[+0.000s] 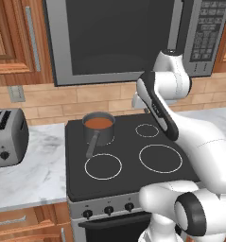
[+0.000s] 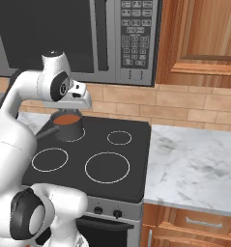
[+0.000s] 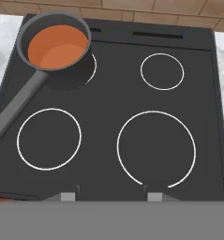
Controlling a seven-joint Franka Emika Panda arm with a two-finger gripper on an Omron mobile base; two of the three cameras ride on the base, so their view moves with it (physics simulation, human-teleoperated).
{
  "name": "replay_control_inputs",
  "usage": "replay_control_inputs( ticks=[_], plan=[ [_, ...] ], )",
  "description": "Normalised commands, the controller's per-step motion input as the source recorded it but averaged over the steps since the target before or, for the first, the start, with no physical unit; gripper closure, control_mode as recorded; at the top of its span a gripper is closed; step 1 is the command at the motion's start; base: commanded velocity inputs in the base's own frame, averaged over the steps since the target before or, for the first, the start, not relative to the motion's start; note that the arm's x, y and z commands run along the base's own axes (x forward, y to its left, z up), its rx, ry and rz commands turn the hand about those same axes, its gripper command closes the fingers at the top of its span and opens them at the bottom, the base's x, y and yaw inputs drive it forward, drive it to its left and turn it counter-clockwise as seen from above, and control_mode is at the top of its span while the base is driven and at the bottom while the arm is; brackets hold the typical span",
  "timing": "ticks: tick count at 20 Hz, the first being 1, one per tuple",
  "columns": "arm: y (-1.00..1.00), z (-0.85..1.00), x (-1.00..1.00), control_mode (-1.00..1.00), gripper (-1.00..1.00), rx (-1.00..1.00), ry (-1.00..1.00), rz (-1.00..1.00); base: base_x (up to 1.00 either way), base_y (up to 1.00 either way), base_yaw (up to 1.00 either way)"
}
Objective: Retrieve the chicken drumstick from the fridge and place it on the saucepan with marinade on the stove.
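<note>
**Saucepan of marinade on the stove, arm raised above it**

Left base view: the stove (image 1: 128, 156), a black glass cooktop with four white ring burners, sits between two stretches of marble table (image 1: 29, 165). The saucepan (image 1: 98, 128) stands on the back left burner, its long handle pointing toward the front of the stove. Orange-brown marinade (image 1: 98, 123) fills it. A silver toaster (image 1: 8, 137) stands on the table to the left. A microwave (image 1: 133, 38) hangs above the stove against a brick wall. The white arm rises from the lower right and bends over the cooktop's right side.

Right base view: the saucepan (image 2: 67, 126) is at the back left of the stove (image 2: 102, 159), with the marinade (image 2: 67, 119) visible inside. The pincer (image 2: 78, 99) hangs just above the pan, partly in front of it. Whether its jaws are open or closed cannot be told here. Marble table (image 2: 194, 164) extends to the right, under wooden cabinets.

Hand view: looking down on the stove (image 3: 113, 117), the saucepan (image 3: 55, 47) is at upper left, its handle running toward the lower left. The marinade (image 3: 57, 47) is smooth. Two small finger tips (image 3: 154, 196) stand apart at the bottom, with nothing seen between them. No chicken drumstick can be made out.
</note>
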Motion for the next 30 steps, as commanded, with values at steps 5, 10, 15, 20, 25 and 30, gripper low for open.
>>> replay_control_inputs(
  ticks=[5, 10, 15, 20, 25, 30],
  plan=[
    [0.0, 0.0, -0.08, -1.0, -1.0, 0.0, 0.0, 0.0, 0.0, 0.0, 0.0],
    [0.0, 0.0, 0.0, -1.0, -1.0, 0.0, 0.0, 0.0, 0.0, 0.0, 0.0],
    [0.0, 0.0, 0.0, 1.0, -1.0, 0.0, -0.01, 0.0, 0.0, 0.0, 0.0],
    [0.0, 0.0, 0.0, 1.0, -1.0, 0.0, 0.0, 0.0, -0.52, 0.06, 0.2],
    [0.0, 0.0, 0.0, 1.0, -1.0, 0.0, 0.0, 0.0, -0.41, 0.01, 0.8],
    [0.0, 0.0, 0.0, 1.0, -1.0, 0.0, 0.0, 0.0, -0.15, 0.0, 0.95]
  ],
)
